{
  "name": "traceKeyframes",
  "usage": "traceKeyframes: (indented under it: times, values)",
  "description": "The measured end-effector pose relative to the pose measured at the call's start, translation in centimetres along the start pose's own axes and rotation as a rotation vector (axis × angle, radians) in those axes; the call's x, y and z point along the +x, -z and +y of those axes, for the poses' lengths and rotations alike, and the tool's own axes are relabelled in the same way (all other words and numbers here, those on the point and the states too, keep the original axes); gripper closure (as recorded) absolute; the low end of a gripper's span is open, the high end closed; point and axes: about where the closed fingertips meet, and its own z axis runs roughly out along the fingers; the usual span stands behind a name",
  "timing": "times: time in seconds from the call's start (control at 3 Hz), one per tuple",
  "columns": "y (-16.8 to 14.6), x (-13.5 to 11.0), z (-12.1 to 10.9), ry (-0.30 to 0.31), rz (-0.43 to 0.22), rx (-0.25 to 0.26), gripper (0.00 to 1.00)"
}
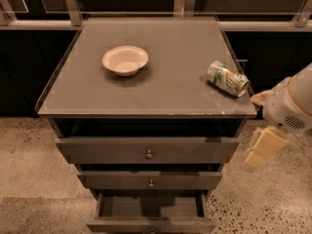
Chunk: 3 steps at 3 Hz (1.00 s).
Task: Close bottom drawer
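Camera view looks down on a grey-brown three-drawer cabinet point(165, 89) on a speckled floor point(29, 155). Bottom drawer point(146, 224) sits at the lower edge of the frame, pulled out well past the two above, so its inner floor and side walls show. Its small round knob point(152, 230) is partly cut off by the frame edge. Middle drawer point(185, 180) and top drawer point(97, 150) step back in turn, each with a centred knob.

Robot arm point(292, 106) enters from the right edge, beside the cabinet's front right corner. Its white rounded housing sits level with the cabinet top, and a cream-coloured part hangs down from it. Gripper point(264, 149) is at that lower end, level with the top drawer's front, off to the right and clear of the cabinet. It is well apart from the bottom drawer and has hold of nothing visible; it is fully open.

On top, a pale bowl point(125, 60) stands upright left of centre. A drinks can point(226, 78) lies on its side near the right edge.
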Motion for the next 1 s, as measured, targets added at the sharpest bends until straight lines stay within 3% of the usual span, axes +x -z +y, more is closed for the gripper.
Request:
traceKeyframes:
  times: [0.67,1.0]
  values:
    - [-8.5,3.4,1.2,-0.130,-0.015,-0.079,0.00]
    - [-8.4,4.3,1.2,-0.165,0.003,-0.075,0.00]
